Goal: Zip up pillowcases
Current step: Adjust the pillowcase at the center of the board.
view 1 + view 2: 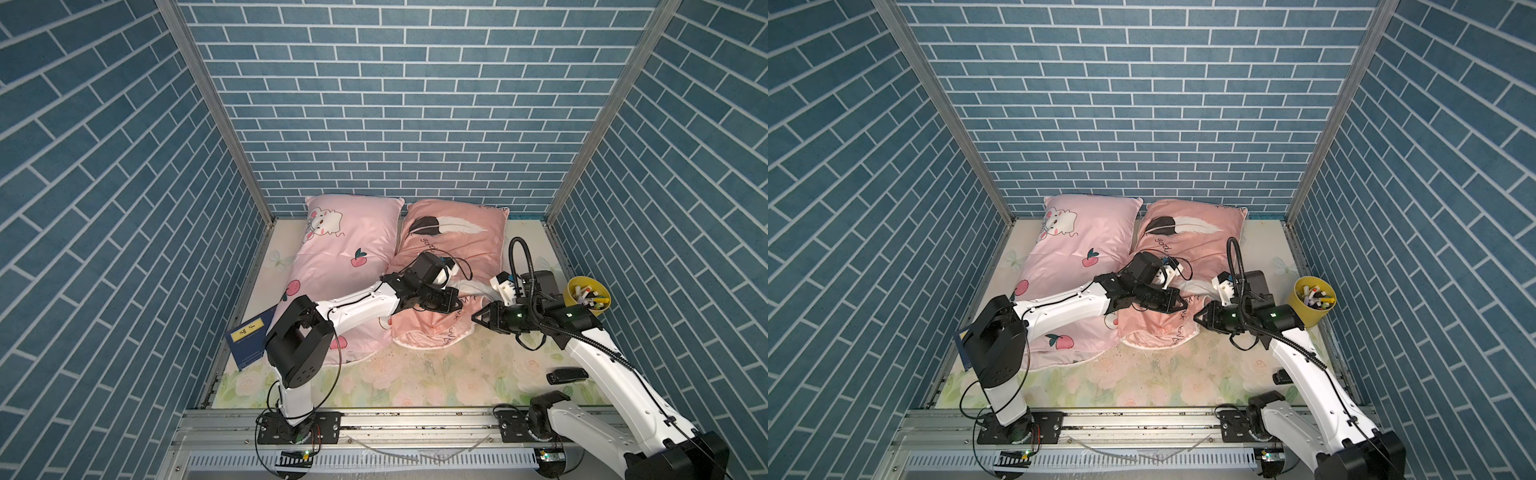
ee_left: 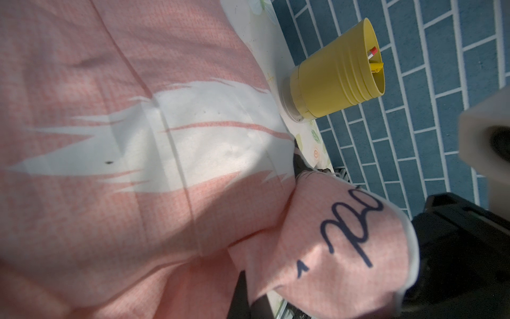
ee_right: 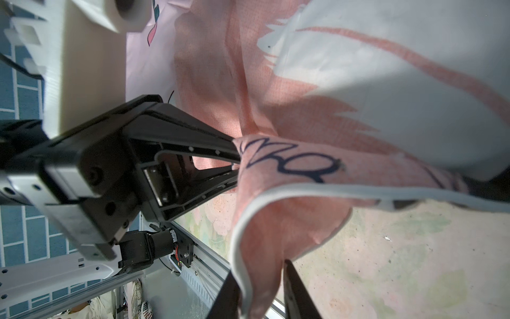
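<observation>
Right wrist view, salmon pillowcase (image 3: pixel 289 221) hem, inside right gripper (image 3: pixel 262 298)

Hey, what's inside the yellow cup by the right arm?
Several colored markers lie jumbled inside the yellow cup. Its wall hides their lower ends and the cup's bottom.

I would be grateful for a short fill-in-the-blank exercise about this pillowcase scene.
1. The salmon pillowcase shows a black-and-white ___ print.
2. The left end effector is ___ on its fold.
3. The cup of markers is ___.
Missing: feather; shut; yellow.
</observation>
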Available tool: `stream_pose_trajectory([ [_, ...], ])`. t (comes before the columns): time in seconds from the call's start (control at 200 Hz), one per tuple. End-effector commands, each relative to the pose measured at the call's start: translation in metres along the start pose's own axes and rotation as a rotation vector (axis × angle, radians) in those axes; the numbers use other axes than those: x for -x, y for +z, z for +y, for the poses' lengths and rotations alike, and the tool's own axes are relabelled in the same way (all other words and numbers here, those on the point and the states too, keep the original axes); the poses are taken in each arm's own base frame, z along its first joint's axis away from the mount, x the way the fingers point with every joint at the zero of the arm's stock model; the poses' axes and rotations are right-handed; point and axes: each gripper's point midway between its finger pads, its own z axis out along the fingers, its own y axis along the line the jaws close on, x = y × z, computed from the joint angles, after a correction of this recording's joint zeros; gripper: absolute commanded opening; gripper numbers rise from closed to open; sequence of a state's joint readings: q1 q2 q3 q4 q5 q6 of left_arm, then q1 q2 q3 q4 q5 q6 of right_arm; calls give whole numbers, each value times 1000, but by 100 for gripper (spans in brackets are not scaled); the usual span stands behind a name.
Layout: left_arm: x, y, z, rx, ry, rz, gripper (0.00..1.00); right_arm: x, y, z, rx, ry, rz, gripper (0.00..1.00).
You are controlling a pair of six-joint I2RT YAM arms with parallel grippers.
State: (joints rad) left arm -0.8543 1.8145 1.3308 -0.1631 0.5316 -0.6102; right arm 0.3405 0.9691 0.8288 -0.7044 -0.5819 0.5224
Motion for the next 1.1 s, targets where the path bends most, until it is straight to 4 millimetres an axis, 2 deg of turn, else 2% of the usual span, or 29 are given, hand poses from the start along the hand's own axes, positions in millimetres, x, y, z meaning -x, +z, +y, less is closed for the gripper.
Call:
stream_pose_trajectory([
  [0.0,-3,5,4,9,8,6,0,4,-9,8,-3,-25,-18,24],
  [0.14,-2,3,4,9,9,3,0,4,-9,6,-10,-25,-18,8],
  [0.385,-2,3,5,-1,-5,-4,0,5,-12,3,-27,-23,-36,7],
  [0.47,1,2,2,-37,-25,-24,0,7,-13,3,-24,-21,-43,0],
  [0.51,2,0,-1,-62,-37,-37,10,8,-13,3,-22,-20,-47,0],
  [0.57,3,-6,-6,-105,-50,-46,38,9,-13,3,-15,-15,-49,0],
  [0.605,3,-12,-10,-125,-50,-47,51,10,-13,3,-3,-10,-50,0],
  [0.645,3,-20,-13,-136,-47,-54,58,11,-14,3,9,-1,-51,0],
  [0.73,1,-41,-21,-143,-39,-68,64,16,-17,3,57,29,-60,0],
  [0.8,-1,-54,-33,-175,-51,-78,63,22,-21,5,126,62,-76,0],
  [0.9,0,-64,-55,-290,-113,-108,57,27,-24,9,205,80,-91,0],
  [1.0,2,-58,-79,-408,-175,-119,45,30,-27,12,236,77,-100,0],
  [1.09,6,-45,-85,-463,-250,-134,40,31,-27,12,261,89,-111,0],
])
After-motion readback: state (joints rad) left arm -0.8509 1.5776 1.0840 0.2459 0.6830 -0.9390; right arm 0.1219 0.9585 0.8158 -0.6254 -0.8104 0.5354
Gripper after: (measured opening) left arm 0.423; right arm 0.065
